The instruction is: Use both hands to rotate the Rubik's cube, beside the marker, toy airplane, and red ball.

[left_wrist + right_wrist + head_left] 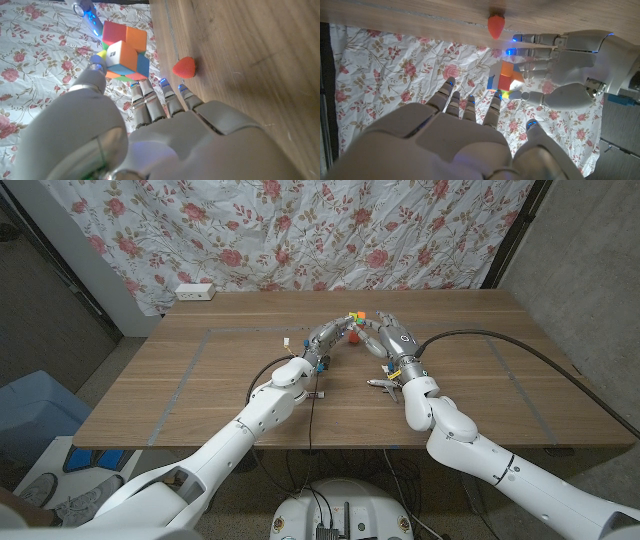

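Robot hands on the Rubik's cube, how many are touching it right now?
2. The left hand holds the Rubik's cube from the robot's left, and the right hand meets it from the right, above the table's far middle. Exact finger contacts are partly hidden.

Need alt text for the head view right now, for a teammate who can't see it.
Both hands, left and right, hold the cube up between them over the far middle of the wooden table. A toy airplane lies nearer, beside the right arm, with a floral cloth behind.
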`<state>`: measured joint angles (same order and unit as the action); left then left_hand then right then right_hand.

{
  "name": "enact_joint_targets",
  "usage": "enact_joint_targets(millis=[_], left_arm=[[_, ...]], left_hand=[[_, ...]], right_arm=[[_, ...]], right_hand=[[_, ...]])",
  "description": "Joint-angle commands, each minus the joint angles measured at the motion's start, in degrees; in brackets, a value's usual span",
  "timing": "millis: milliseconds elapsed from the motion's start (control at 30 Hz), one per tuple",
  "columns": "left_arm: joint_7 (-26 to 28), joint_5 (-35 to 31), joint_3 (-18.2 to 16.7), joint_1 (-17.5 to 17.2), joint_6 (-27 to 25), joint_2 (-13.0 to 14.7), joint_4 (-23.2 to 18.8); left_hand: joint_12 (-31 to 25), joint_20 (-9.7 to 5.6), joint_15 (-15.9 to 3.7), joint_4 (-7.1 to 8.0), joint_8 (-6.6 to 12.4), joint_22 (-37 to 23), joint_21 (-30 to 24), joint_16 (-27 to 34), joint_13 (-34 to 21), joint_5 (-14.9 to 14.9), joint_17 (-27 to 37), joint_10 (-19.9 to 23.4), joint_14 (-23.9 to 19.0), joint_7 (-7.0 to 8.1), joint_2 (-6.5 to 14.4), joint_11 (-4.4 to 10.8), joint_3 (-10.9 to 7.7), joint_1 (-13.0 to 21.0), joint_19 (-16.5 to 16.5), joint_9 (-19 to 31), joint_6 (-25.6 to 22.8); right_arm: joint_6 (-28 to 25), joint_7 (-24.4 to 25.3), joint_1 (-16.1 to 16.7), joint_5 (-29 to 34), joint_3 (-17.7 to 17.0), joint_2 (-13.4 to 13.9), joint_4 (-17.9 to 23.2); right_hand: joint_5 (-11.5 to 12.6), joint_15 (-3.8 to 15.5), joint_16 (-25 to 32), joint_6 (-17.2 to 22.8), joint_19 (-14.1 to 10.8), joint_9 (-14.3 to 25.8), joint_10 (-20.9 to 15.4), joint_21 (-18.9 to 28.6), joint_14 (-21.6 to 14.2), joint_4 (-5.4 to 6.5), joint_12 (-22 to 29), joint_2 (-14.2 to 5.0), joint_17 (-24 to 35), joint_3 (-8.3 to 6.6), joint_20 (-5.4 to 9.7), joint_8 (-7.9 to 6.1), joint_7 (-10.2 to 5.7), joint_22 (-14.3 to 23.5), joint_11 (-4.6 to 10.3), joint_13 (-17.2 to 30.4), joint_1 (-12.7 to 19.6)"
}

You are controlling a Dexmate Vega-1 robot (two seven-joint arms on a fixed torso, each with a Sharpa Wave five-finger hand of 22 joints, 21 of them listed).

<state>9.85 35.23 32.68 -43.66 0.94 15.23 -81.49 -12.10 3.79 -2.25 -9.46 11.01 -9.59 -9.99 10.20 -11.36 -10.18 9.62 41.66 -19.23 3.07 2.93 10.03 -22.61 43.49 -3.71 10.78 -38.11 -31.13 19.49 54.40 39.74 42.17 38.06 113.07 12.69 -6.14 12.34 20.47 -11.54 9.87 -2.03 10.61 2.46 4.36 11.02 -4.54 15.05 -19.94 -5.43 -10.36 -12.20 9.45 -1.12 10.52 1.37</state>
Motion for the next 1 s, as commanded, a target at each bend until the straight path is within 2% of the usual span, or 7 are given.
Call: enact_joint_targets(millis=[33, 133, 1000], left_arm=[[-0.52, 0.58, 0.07, 0.53, -0.23, -0.45, 0.90], [-0.75, 0.65, 0.15, 0.76, -0.45, -0.46, 1.10], [-2.10, 1.48, 0.31, 1.86, -0.64, -1.40, 2.79]], left_hand=[[0.03, 0.40, -1.24, 0.00, 0.35, -0.12, -0.59, 0.42, -0.13, -0.25, 0.05, 2.83, 0.08, -0.91, 0.44, 2.51, -0.26, -0.03, 0.02, 0.21, -1.40], [0.24, 0.43, -1.18, -0.02, 0.18, -0.12, -0.60, 0.40, -0.12, -0.25, 0.05, 2.41, 0.16, -0.90, 0.43, 2.17, -0.27, -0.07, 0.04, 0.20, -1.06], [0.46, 0.66, -1.32, -0.27, -0.02, -0.10, -0.63, 0.37, -0.03, -0.29, 0.05, 2.04, 0.46, -0.77, -0.06, 2.32, -0.28, -0.01, 0.14, 0.16, -0.50]], right_arm=[[0.07, -0.37, -0.20, 0.36, 0.50, 0.44, -0.26], [0.09, -0.46, -0.23, 0.38, 0.55, 0.45, -0.31], [1.22, -1.27, -0.42, 0.52, 1.22, 0.37, -0.63]], right_hand=[[0.36, 0.04, 0.40, 0.48, -0.09, 0.18, -0.28, 0.06, 0.04, 0.39, 0.06, -0.40, 0.05, -0.05, 0.01, -0.35, 0.04, 0.12, 0.44, 0.14, -0.49], [0.37, 0.09, 0.39, 0.61, -0.14, 0.18, -0.36, 0.08, 0.06, 0.42, 0.09, -0.42, 0.05, -0.06, 0.00, -0.40, 0.04, 0.12, 0.47, 0.14, -0.47], [0.46, 0.20, 0.34, 2.01, -0.22, 0.18, -0.50, 0.10, 0.15, 0.52, 0.12, -0.50, -0.02, -0.19, 0.04, -0.74, -0.11, 0.12, 0.72, 0.13, -0.22]])
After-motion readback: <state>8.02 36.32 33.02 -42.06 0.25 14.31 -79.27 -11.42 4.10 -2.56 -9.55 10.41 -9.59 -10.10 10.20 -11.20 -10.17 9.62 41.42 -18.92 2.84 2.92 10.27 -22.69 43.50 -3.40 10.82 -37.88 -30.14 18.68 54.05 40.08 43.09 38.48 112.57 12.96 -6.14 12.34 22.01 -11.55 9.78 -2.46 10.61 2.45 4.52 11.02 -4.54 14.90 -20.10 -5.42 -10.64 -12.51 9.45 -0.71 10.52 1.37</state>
